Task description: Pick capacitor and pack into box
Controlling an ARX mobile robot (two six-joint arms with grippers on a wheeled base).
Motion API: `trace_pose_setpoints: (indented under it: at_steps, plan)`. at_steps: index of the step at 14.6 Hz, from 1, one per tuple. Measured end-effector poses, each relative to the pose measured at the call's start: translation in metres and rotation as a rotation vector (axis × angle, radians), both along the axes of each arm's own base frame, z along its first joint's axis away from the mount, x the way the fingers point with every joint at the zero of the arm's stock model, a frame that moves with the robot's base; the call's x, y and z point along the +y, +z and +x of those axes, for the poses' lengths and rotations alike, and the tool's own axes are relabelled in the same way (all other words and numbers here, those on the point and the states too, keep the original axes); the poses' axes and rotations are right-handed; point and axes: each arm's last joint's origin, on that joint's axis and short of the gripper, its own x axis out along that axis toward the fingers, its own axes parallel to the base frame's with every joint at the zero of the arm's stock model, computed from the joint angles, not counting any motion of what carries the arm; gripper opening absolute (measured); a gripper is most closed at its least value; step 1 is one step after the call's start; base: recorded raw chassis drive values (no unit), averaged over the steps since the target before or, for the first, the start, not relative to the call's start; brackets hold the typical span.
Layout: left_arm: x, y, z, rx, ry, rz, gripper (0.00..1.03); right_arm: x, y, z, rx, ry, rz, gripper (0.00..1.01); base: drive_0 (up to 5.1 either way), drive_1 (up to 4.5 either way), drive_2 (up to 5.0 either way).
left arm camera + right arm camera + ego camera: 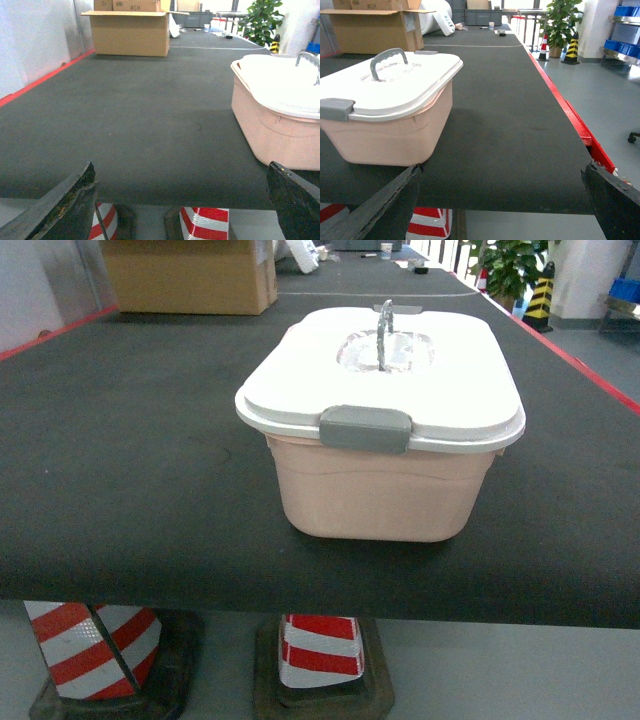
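The box (380,485) is a pale pink tub near the front edge of the dark table, its white lid (460,380) down, a grey latch (365,428) closed at the front and the grey handle (384,335) standing up. It also shows at the right of the left wrist view as the box (272,125) and at the left of the right wrist view as the box (385,132). My left gripper (182,200) is open and empty, short of the table's front edge, left of the box. My right gripper (502,200) is open and empty, right of the box. No capacitor is in view.
A brown cardboard carton (190,275) stands at the table's far left end. Red-and-white cones (320,650) stand on the floor under the front edge. The table's red edge (580,130) runs along the right. Blue bins (625,12) and a potted plant (560,20) stand beyond.
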Motion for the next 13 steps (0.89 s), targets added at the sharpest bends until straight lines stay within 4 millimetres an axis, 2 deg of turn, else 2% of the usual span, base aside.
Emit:
trace_pose_setpoints:
  at_steps: [13]
  plan:
    - [0.0,0.0,0.0,0.0,0.0,0.0,0.98,0.0,0.0,0.0,0.0,0.0,0.0,0.98,0.0,0.0,0.0]
